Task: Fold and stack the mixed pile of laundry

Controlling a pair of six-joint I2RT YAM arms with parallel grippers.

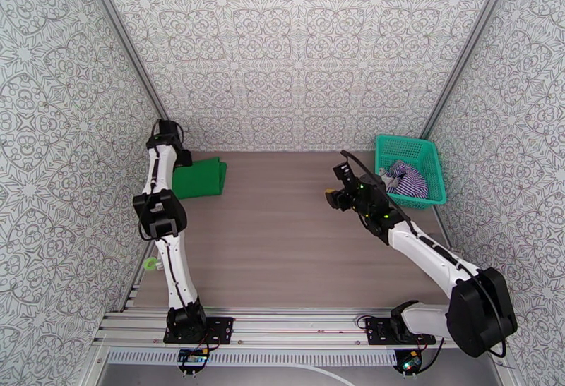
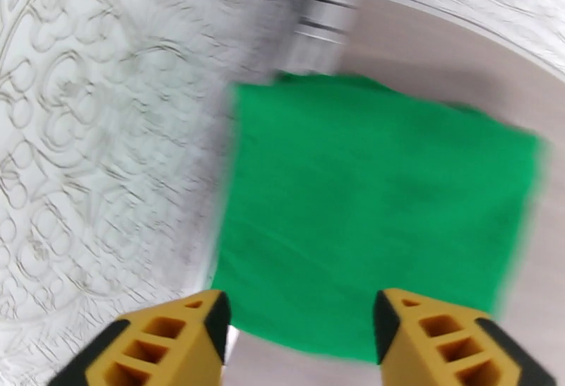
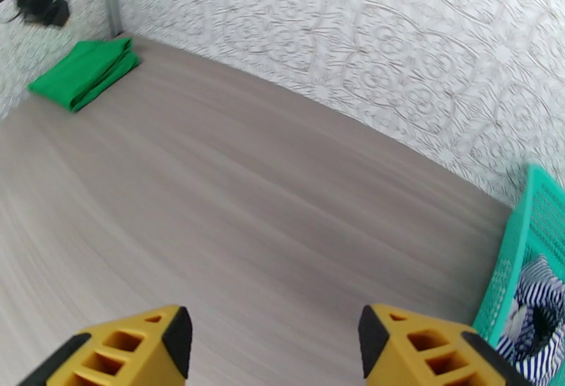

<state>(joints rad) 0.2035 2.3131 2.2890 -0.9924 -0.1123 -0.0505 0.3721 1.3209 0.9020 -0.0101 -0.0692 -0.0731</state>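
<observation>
Green T-shirt [image 1: 201,178] lies folded flat at the far-left corner of the counter [image 1: 282,246], against the left wall. Left claw [image 2: 300,318] hangs just above its near edge, fingers spread with nothing between them. That half looks done.

Striped top [image 1: 408,180] is unfolded and bunched inside the teal basket [image 1: 400,141] at the far right of the counter. It is crumpled, so no long axis can be told.

Right claw [image 3: 274,331] is spread wide and empty, over bare counter just left of the basket. In the right wrist view the basket wall [image 3: 524,243] sits at the right edge, with the top [image 3: 533,324] low in the right corner and the green shirt [image 3: 83,73] far off at upper left. So the claw faces across the counter, away from the top.

Key relation: the top lies to the right of the right claw and close by, behind the basket's near wall. The right arm is much nearer; the left arm is well apart, across the whole counter.

Judged next: the right claw swings right, goes over the rim and comes down into the basket to pinch the top.

Risks: fingers catching the mesh, or the basket lifting with the cloth.
</observation>
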